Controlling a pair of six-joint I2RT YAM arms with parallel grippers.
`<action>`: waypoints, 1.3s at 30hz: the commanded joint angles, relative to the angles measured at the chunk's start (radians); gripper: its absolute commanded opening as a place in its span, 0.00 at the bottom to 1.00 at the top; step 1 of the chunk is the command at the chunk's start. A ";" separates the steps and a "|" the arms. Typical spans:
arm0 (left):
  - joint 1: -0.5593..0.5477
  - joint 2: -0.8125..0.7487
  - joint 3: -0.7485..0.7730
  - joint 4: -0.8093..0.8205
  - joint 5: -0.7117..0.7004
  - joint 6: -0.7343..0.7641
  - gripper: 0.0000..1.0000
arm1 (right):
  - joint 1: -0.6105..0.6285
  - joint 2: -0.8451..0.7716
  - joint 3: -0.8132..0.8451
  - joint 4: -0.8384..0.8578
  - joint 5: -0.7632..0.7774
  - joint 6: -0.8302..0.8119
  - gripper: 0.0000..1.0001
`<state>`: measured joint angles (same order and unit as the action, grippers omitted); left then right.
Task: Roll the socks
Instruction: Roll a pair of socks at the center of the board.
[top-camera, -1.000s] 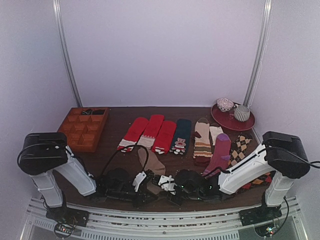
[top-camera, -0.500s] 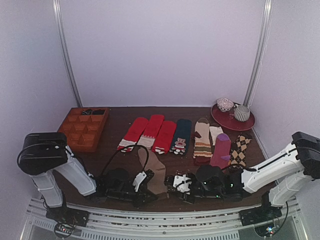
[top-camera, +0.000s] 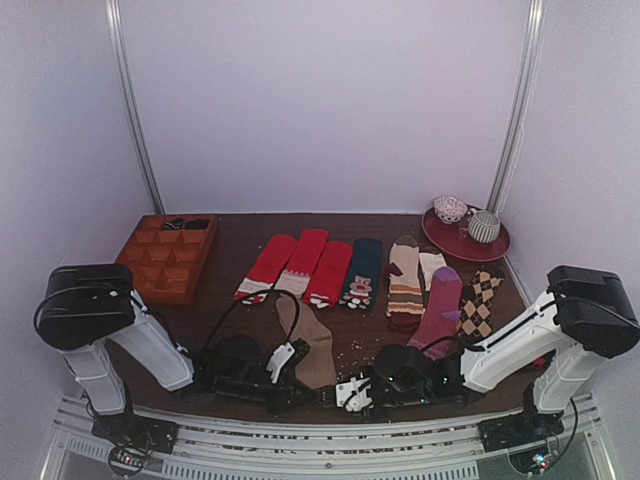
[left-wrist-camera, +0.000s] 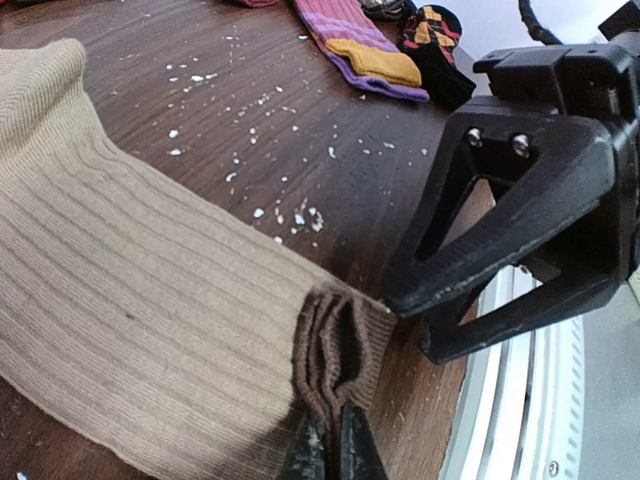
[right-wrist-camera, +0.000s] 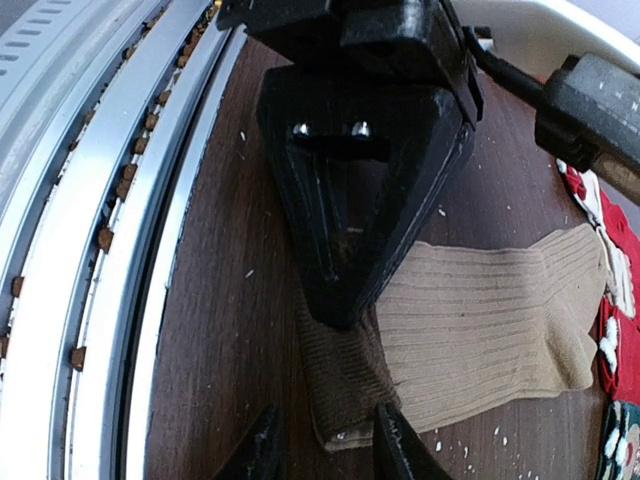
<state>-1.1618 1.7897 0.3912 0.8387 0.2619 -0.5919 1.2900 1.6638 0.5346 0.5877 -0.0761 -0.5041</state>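
The left gripper (left-wrist-camera: 328, 452) was pinched tight on the bunched brown cuff of the socks (left-wrist-camera: 130, 300). The right gripper (right-wrist-camera: 328, 445) stood partly open, its fingertips either side of that same cuff end and gripping nothing. Both arms lay low along the near edge of the table (top-camera: 230, 272), wrists facing each other, the socks flat between them before the red socks (top-camera: 300, 262).

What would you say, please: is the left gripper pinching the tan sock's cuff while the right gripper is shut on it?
The left gripper does pinch the cuff of the tan sock, but the right wrist view shows the right gripper open.
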 joint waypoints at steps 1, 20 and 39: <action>-0.005 0.077 -0.054 -0.366 -0.001 0.015 0.00 | 0.004 0.003 0.032 0.022 -0.025 -0.040 0.31; -0.006 0.064 -0.079 -0.349 0.004 0.012 0.00 | -0.011 0.109 0.099 -0.089 -0.021 -0.046 0.27; -0.004 0.051 -0.086 -0.343 0.013 0.019 0.00 | -0.020 0.091 0.031 -0.207 0.050 0.040 0.37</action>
<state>-1.1603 1.7840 0.3779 0.8402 0.2737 -0.5880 1.2778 1.7325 0.5911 0.5697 -0.0216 -0.4595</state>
